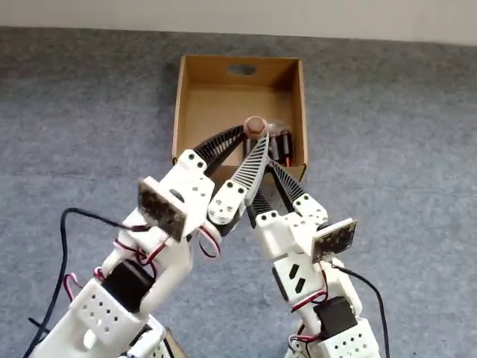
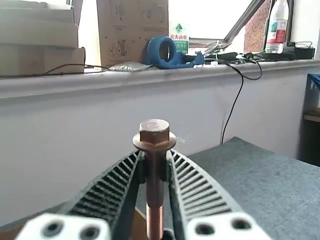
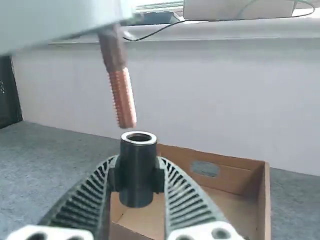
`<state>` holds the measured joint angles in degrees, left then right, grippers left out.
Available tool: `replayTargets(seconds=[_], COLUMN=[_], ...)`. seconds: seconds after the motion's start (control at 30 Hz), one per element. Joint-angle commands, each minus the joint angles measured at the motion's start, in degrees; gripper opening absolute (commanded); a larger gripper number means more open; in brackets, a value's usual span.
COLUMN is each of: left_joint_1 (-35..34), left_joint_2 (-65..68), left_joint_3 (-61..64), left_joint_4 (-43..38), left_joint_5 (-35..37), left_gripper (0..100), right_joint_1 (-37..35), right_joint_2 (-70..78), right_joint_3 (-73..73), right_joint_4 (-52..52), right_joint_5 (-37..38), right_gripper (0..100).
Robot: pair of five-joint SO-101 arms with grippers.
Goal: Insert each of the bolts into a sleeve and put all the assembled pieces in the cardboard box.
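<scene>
Over cardboard box (image 1: pixel 179 104), my L gripper (image 2: pixel 155 156) clamps copper bolt (image 2: pixel 154 187) upright, threads down; R gripper (image 3: pixel 137 162) pinches black tubular sleeve (image 3: pixel 137 172), bore up.

Left white-and-black ribbed gripper (image 2: pixel 155 155): is extending forward, fingers clamping.
Right white-and-black ribbed gripper (image 3: pixel 137 167): is extending just beside it, fingers clamping.

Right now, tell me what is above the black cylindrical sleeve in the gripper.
The copper-coloured threaded bolt hangs tip-down just above the black cylindrical sleeve's open bore, not yet inside. Its head is covered in the right wrist view by a pale part.
</scene>
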<state>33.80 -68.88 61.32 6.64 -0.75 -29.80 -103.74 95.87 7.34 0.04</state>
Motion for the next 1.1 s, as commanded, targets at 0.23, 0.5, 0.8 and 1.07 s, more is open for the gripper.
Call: replayTargets(seconds=[0.23,0.5,0.8,1.07], left_joint_1=[4.5,4.4,2.9,-0.5], left_joint_2=[4.4,4.3,4.2,1.3], left_joint_3=[-2.8,-2.4,-2.5,-2.5], left_joint_4=[-1.6,-1.1,9.1,15.5], left_joint_5=[-0.7,-0.6,-0.4,-0.4], left_gripper=[1,1,1,1], right_joint_1=[0.5,0.7,0.7,0.7], right_joint_2=[-0.6,-0.6,-0.6,-0.5], right_joint_3=[7.1,7.1,7.1,7.1], right_joint_4=[-1.3,-1.3,-1.3,-1.3], right_joint_5=[1.1,1.1,1.1,1.1], right_gripper=[0.7,0.7,0.7,0.7])
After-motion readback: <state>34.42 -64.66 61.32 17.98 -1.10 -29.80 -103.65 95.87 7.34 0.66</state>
